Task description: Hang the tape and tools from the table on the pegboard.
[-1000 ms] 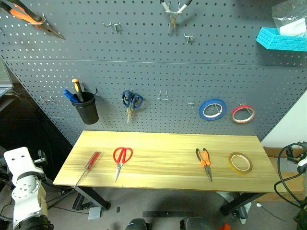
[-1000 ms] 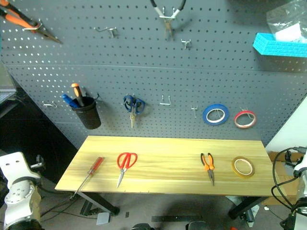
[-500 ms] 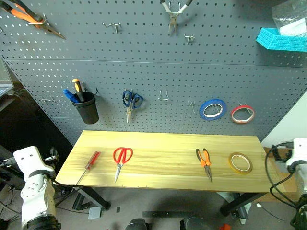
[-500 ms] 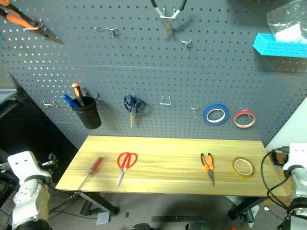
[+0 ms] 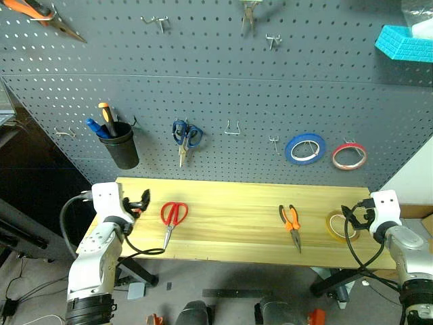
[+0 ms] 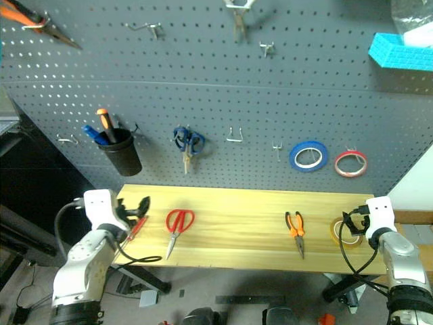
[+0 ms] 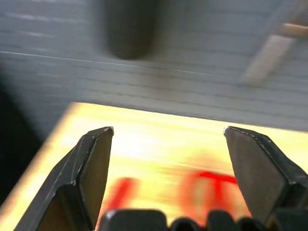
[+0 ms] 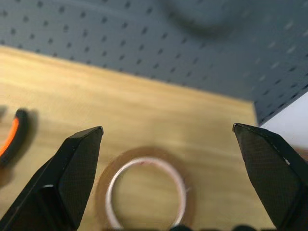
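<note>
Right wrist view — tape (image 8: 147, 192) between right pincer (image 8: 168, 159) fingers

A small workshop or tool-bench corner is showing here: a large dark grey perforated pegboard (image 5: 216, 101) is carrying hooked pliers, blue-handled scissors (image 5: 185, 137) and tape rolls. Below it a light wooden plank table (image 5: 230, 203) on dark metal legs is holding hand tools.
</note>
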`<state>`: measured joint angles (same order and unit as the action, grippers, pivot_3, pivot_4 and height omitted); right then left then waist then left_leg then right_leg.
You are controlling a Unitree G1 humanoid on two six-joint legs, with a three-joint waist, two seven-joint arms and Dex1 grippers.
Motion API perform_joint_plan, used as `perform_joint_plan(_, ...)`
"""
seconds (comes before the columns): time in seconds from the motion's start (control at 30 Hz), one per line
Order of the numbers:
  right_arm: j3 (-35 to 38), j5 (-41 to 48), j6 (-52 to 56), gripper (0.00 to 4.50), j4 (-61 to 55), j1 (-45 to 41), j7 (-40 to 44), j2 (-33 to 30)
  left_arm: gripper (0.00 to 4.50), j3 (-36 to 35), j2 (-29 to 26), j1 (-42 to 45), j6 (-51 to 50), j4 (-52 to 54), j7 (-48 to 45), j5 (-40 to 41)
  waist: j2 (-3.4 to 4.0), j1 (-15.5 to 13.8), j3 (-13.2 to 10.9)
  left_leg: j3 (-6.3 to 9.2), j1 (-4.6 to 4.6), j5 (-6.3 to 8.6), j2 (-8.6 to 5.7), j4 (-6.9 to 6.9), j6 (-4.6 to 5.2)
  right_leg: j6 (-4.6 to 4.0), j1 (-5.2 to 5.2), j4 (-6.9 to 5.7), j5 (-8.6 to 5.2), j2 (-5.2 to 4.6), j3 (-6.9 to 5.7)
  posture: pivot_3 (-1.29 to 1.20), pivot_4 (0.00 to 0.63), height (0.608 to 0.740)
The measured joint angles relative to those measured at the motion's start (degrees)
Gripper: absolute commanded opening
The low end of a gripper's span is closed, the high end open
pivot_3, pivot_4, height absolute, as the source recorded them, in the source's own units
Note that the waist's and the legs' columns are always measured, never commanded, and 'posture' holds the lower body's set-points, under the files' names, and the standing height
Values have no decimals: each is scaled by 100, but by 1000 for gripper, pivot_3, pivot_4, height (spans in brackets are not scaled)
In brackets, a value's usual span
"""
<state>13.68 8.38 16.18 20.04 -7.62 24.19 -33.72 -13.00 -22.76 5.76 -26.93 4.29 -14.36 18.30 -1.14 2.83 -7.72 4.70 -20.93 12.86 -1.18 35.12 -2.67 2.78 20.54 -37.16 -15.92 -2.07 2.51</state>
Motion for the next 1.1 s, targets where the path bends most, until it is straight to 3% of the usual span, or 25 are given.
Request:
perform_joint_plan(0.1,-178,121,758,4500,-450,73,219,3,3930,862,-391,184,-171,436,-920,5,9,29,-161,-6,-15,0,2,0,0,0,12,3,1,-1,6,-102,220,740)
perform_joint_plan(0.23,-398,175,1488,4500,-721,-67,346,-54,3930,1791,-743,538,-119,769,-2027,-43,16,66,-339,-12,-101,2,23,8,6,-23,101,-7,23,-2,11,-124,265,740)
perform_joint_plan(0.37,-503,159,1842,4500,-632,-362,343,-64,3930,2212,-758,765,-99,861,-2677,-43,15,130,-511,-18,-139,5,39,10,10,-25,134,-9,24,1,9,-127,289,740)
perform_joint_plan(0.47,-632,24,1919,4500,8,-926,329,-71,3930,2509,-800,1181,140,799,-3182,-112,11,184,-634,-17,-195,6,39,58,12,-25,185,-53,25,2,7,-122,298,740)
perform_joint_plan(0.83,-1068,-454,1279,4500,2802,-2543,678,-87,3930,2969,-559,1865,840,212,-3981,-430,-29,222,-829,-21,-196,16,40,97,24,-23,185,-80,25,3,8,-114,302,740)
perform_joint_plan(0.97,-1248,-602,1060,3610,3482,-2960,947,-121,3976,3012,-560,1862,978,143,-4054,-515,-52,224,-846,-19,-196,15,43,97,24,-23,184,-81,25,6,5,-111,294,740)
perform_joint_plan(1.1,-1448,-774,939,2280,3770,-3167,1214,-122,3976,3006,-567,1857,990,137,-4153,-510,-54,219,-846,-18,-196,15,42,104,24,-16,179,-79,29,4,5,-111,282,740)
